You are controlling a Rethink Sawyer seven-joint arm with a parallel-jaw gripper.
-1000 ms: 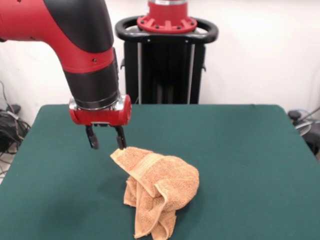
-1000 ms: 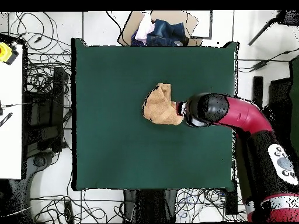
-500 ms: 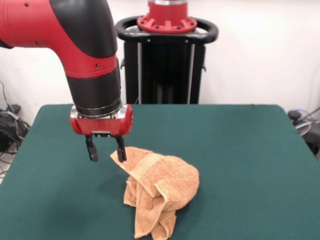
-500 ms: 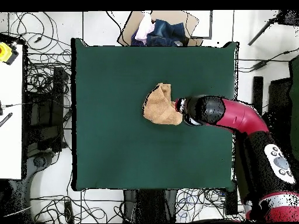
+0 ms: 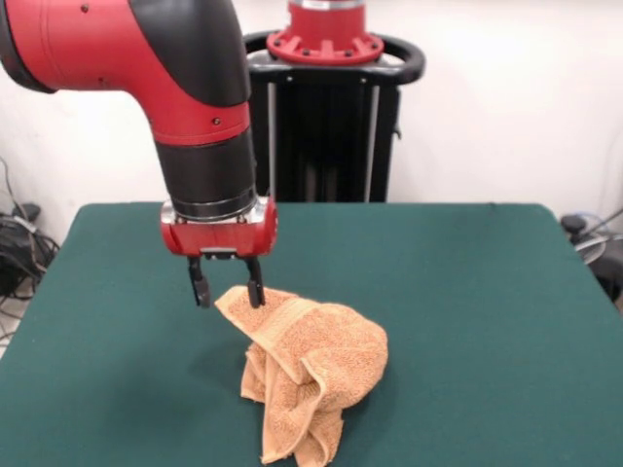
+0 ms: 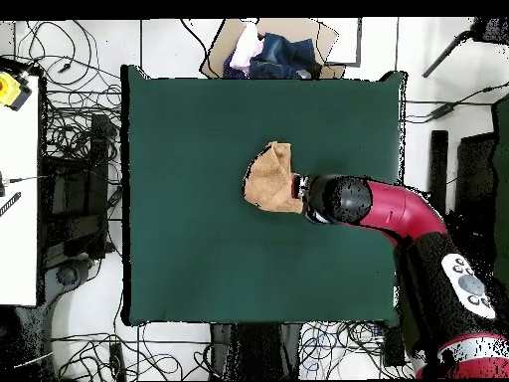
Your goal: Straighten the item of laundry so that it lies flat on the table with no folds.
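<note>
The orange-tan towel [image 5: 310, 363] lies crumpled in a heap on the dark green table [image 5: 467, 321], with a folded corner sticking up at its upper left. In the overhead view the towel [image 6: 268, 179] sits near the table's middle. My gripper [image 5: 227, 288] is open and empty, its fingers hanging over that raised corner, one finger on each side of it. In the overhead view the gripper [image 6: 299, 188] is at the towel's right edge, mostly hidden under the arm.
The robot's black pedestal [image 5: 325, 126] stands behind the table's far edge. A cardboard box with clothes [image 6: 270, 50] sits off the table's top edge in the overhead view. Cables lie on the floor around the table.
My gripper has moved right in the front view and a little lower, still at the towel's raised corner. The towel has not moved.
</note>
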